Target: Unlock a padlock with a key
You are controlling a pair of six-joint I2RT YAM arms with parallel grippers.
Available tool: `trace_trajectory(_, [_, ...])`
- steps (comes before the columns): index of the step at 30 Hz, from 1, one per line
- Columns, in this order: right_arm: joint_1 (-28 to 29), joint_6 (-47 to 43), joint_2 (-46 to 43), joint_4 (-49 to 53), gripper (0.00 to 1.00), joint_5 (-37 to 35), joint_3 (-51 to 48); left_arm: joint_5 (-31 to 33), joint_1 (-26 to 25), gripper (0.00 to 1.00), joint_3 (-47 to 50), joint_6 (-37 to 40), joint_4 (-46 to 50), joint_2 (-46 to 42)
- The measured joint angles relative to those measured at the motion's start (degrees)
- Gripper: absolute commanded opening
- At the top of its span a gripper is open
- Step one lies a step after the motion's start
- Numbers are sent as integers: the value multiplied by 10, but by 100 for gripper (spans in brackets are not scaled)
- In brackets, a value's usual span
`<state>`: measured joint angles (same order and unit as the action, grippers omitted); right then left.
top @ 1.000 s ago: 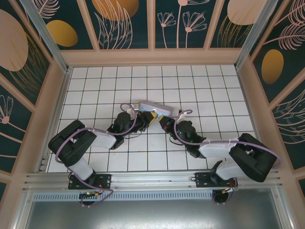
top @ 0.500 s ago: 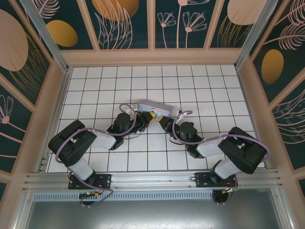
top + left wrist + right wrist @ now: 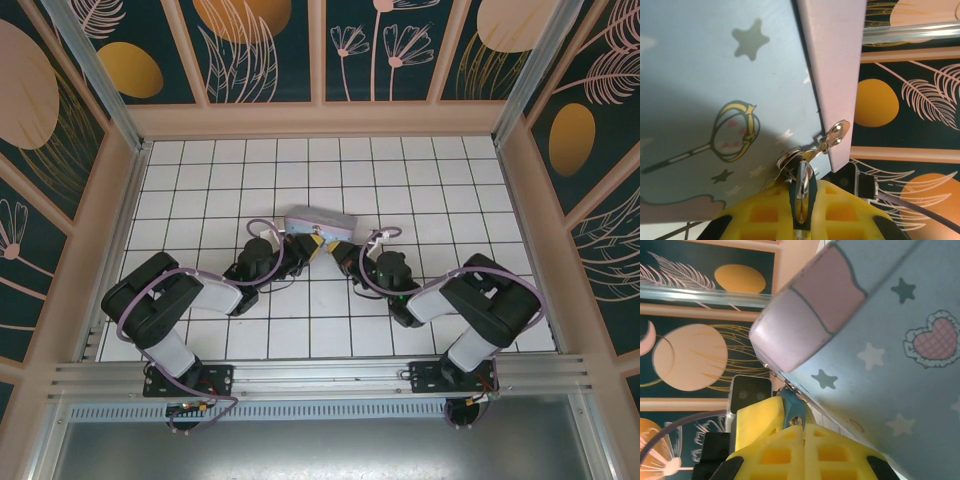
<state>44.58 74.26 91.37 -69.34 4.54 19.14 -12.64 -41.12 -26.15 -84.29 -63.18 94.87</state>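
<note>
left gripper (image 3: 801,210): clamped on padlock (image 3: 802,182), judged steadied for keying
padlock: pinched at tin (image 3: 715,100) edge, beside hasp (image 3: 836,135)
right gripper (image 3: 801,432): closed on key (image 3: 793,410), only a stub seen past pads; close under tin corner, contact unclear
arms: both stretched forward and inward, wrists nose to nose at tin

No words, numbers or brand names can be read anywhere. The tin (image 3: 715,90) bears drawn signs, not letters: a dark star (image 3: 750,39) and a ringed wand (image 3: 732,132) in the left wrist view. The right wrist view shows a frilled pink heart (image 3: 935,337).
</note>
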Motion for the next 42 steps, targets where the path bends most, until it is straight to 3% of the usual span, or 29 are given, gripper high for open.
trace_trajectory(5, [0, -71, -48, 138, 0, 0, 41, 10, 3, 0, 3, 0, -6, 0])
trace_trajectory(10, [0, -81, -56, 156, 0, 2, 43, 7, 3, 0, 3, 0, -9, 3])
trace_trajectory(29, [-25, 105, 107, -96, 0, 67, 36, 35, 9, 0, 13, 0, -13, 5])
trace_trajectory(42, [-16, 138, 161, -132, 0, 52, 57, 53, 16, 0, 17, 0, -14, 16])
